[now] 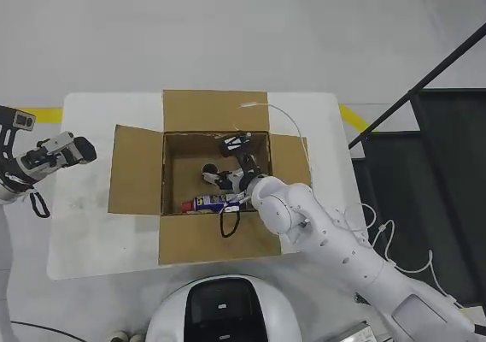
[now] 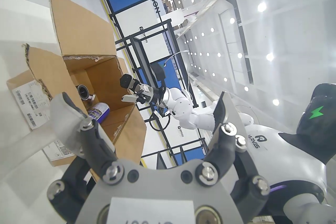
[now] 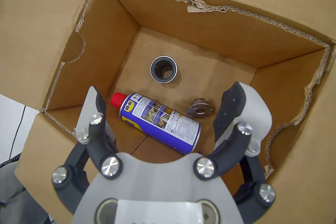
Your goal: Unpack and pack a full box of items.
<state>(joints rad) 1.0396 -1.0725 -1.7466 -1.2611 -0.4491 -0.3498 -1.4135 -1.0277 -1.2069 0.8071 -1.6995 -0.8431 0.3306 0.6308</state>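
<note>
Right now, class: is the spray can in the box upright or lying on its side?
On its side: the spray can rests lengthwise, flat on the box floor.

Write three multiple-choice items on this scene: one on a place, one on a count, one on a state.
1. Where is the spray can relative to the cardboard box? A. outside it; B. upright in a corner; C. lying on its floor.
2. How many items are in the box? A. one; B. three; C. five.
3. The right gripper is: A. open, empty; B. shut on the can; C. shut on nothing.
Answers: C, it lies flat on the bottom; B, can, black ring, metal flange; A, fingers wide apart, gripping nothing.
</note>
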